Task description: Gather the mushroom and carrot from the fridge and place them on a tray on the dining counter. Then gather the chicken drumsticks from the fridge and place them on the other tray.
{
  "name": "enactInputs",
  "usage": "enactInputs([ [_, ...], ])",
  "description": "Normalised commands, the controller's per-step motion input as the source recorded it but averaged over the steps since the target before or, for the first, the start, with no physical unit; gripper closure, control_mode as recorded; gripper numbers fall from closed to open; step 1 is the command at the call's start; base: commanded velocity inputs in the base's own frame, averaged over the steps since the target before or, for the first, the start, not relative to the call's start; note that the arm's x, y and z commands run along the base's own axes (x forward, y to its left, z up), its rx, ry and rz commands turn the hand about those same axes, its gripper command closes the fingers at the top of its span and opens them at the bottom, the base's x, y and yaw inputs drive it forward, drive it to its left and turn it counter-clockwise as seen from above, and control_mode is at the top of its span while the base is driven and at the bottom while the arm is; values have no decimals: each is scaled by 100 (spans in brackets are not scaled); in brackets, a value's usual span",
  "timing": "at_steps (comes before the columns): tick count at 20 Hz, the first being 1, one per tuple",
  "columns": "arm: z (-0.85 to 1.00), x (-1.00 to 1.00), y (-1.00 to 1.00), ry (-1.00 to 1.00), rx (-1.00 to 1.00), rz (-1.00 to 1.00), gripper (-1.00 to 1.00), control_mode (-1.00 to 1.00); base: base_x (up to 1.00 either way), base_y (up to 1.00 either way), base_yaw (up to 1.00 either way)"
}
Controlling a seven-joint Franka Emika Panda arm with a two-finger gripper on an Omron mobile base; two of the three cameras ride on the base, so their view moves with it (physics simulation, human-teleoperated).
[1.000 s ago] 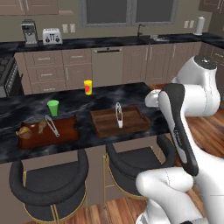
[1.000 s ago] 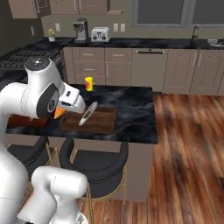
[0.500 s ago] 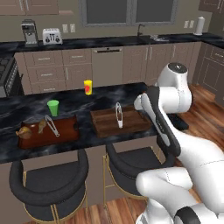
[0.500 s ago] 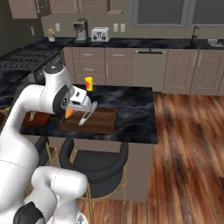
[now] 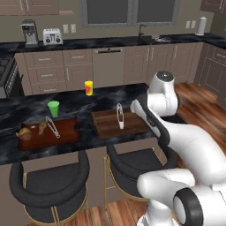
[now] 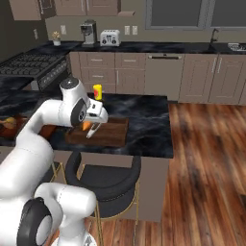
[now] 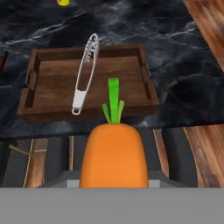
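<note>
- The arm swings further round toward the desk [image 5: 13,152]: in the left base view its upper joint now sits nearer the middle of the picture than a second ago, close to the desk's right end.
- In the right base view, the gripper [image 6: 91,127] with the carrot [image 6: 86,126] has moved from the arm's flank out to the near edge of the tray with the tongs.
- The arm now leans further forward than before, its elbow lower over the desk's near edge.
</note>
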Motion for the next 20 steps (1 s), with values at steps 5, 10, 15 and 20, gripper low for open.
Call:
enactInputs([
  [5, -47, 69, -1, 2, -1, 0, 100, -100, 0, 0, 0],
  [10, -47, 66, 0, 3, -2, 0, 100, -100, 0, 0, 0],
  [15, -42, 61, 0, 3, -1, 0, 100, -100, 0, 0, 0],
  [20, -38, 51, 0, 5, -1, 0, 100, -100, 0, 0, 0],
])
